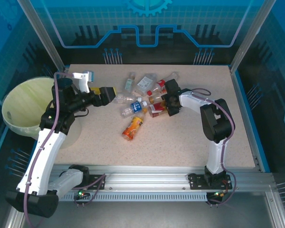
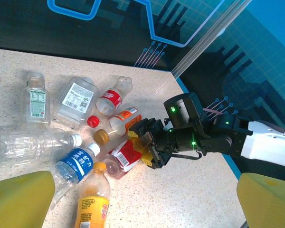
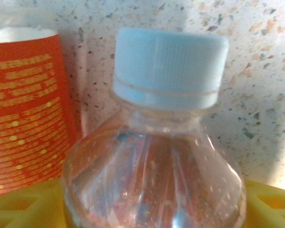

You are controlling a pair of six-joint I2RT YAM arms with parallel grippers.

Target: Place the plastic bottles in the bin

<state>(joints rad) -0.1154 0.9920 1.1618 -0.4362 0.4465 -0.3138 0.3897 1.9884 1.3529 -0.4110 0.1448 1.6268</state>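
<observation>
open speckled tabletop (image 1: 204, 137) surrounds the plastic bottles (image 1: 133, 127). left gripper (image 1: 111, 93) gapes empty; right gripper (image 2: 143, 149) straddles a clear ribbed bottle (image 3: 152, 171), grip uncertain.

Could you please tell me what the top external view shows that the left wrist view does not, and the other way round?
The top external view adds the bin at the left edge of the table, both arm bases and the left arm along its whole length. The left wrist view adds close detail: readable print on the blue-labelled bottle and green lights on the right wrist. Both share the bottle pile, the orange bottle and the right tool set among the bottles.
</observation>
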